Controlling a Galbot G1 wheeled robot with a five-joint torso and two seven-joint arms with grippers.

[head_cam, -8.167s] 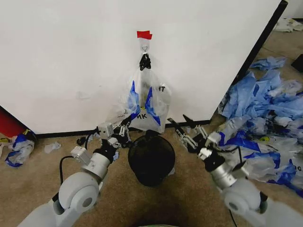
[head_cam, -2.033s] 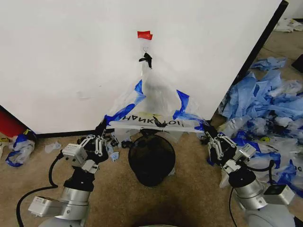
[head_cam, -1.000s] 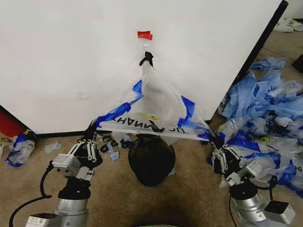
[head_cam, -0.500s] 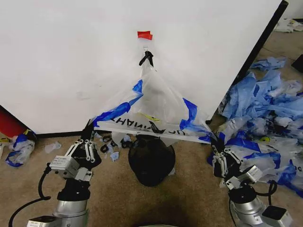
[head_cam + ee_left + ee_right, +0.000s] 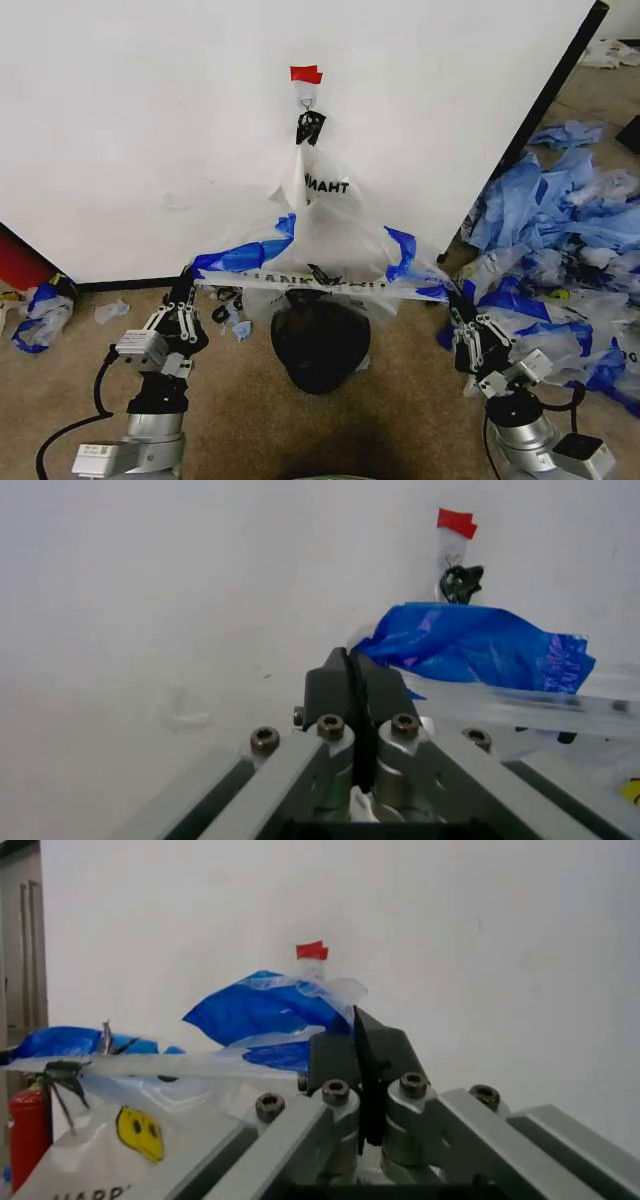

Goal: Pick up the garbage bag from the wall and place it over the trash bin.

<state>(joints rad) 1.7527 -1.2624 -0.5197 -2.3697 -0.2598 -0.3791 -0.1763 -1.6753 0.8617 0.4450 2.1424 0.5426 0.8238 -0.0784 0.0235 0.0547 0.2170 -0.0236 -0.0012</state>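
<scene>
The stretched see-through plastic garbage bag with blue handles [image 5: 320, 255] is held above the round black mesh trash bin [image 5: 318, 350] at centre. Black lettering along the bag's lower edge is partly readable as 'THANK YOU'.
</scene>
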